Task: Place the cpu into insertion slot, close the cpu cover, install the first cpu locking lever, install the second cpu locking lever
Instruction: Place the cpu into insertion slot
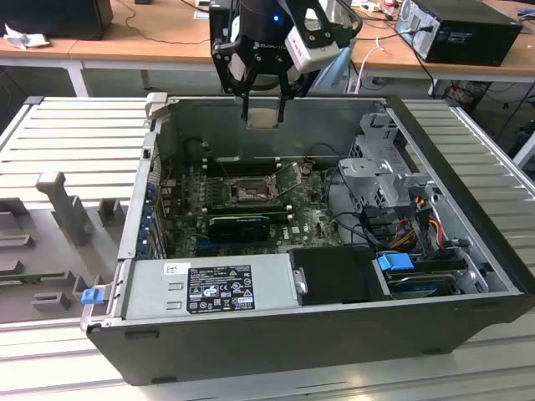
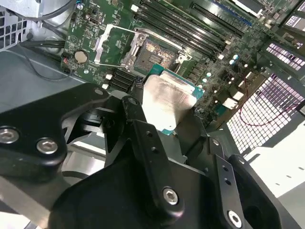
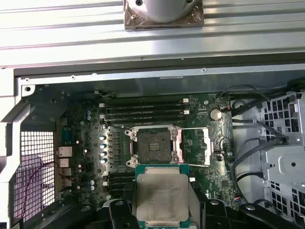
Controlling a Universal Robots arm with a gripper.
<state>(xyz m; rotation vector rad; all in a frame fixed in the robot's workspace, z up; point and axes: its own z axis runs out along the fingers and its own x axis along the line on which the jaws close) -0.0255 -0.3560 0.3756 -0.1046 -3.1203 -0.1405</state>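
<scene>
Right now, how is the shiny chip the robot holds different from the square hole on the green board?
The cpu has a pale silvery face; the insertion slot is dark inside. The cpu is held in the gripper, up off the board; the insertion slot sits on the board, uncovered and empty. Both are square.

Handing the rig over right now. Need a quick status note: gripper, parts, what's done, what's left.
Gripper: shut on the cpu, held above the open computer case, clear of the motherboard.
Insertion slot: empty and uncovered.
cpu cover: flipped open beside the slot.
Done: cpu is in the grip.
Left: cpu not yet in the slot, cover not closed, neither locking lever installed.
</scene>
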